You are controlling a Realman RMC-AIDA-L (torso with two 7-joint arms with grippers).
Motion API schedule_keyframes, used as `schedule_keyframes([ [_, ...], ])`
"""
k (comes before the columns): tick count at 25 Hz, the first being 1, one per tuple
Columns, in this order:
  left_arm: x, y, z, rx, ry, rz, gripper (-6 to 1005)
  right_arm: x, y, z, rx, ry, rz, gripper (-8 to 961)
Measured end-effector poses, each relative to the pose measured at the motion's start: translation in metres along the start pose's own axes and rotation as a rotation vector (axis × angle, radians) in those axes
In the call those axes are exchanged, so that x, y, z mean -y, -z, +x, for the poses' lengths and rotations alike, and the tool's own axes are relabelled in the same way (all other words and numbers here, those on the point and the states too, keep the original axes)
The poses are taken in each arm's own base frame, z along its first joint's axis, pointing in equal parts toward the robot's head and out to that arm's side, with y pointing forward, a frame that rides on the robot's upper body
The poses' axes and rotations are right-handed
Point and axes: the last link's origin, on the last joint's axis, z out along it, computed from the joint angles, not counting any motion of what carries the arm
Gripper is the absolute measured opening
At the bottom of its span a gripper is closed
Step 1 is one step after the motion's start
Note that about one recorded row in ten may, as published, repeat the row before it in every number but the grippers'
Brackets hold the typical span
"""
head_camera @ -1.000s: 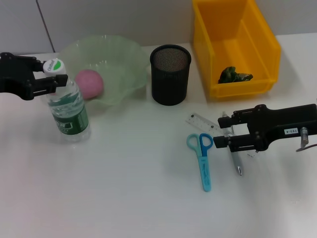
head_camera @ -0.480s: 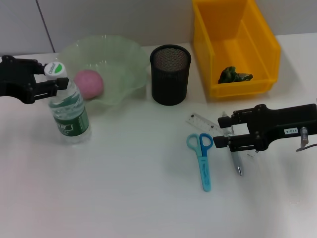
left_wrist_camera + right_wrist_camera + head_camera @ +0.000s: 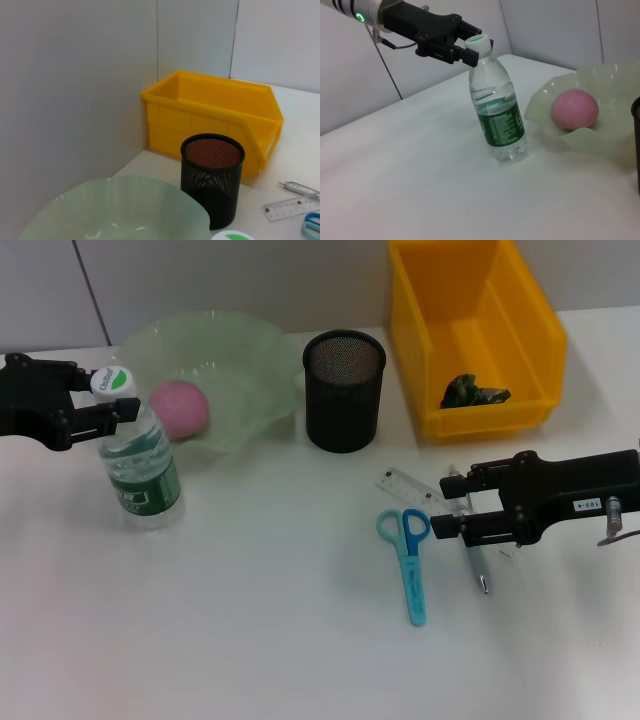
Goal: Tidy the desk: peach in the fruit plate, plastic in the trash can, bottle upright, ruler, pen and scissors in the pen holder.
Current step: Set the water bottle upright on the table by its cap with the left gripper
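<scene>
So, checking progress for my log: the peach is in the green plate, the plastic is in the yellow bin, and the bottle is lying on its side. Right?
Not quite: the bottle stands upright, as the right wrist view shows. The peach is in the green plate, and the plastic is in the yellow bin.

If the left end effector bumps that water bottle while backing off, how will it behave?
The clear plastic water bottle with the green label stands upright, tall on a narrow base, so it may tip. It looks roughly half full, which probably steadies it somewhat. If toppled, its round body would likely roll. The left end effector sits right at its white cap.
</scene>
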Motion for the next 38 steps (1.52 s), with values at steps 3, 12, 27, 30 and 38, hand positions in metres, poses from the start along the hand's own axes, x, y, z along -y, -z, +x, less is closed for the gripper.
schedule_keyframes([
  [3,0.0000,-0.0001,-0.0002,0.001,0.000,0.000,434,-0.0001,0.0000,0.0001,0.000,-0.001,0.000,628],
  [12,-0.0001,-0.0005,-0.0010,0.006,0.000,0.001,434,0.0002,-0.0006,-0.0007,0.000,0.000,-0.001,628],
  [27,0.0006,-0.0027,-0.0009,0.014,0.006,0.006,435,0.0015,-0.0011,-0.0011,0.000,-0.001,0.006,628],
  [30,0.0008,-0.0027,-0.0009,0.014,0.006,0.007,435,0.0015,-0.0014,-0.0016,-0.001,-0.003,0.005,628],
  [38,0.0009,-0.0026,-0.0010,0.015,0.006,0.008,650,0.0014,-0.0015,-0.0017,-0.001,-0.004,0.004,628],
])
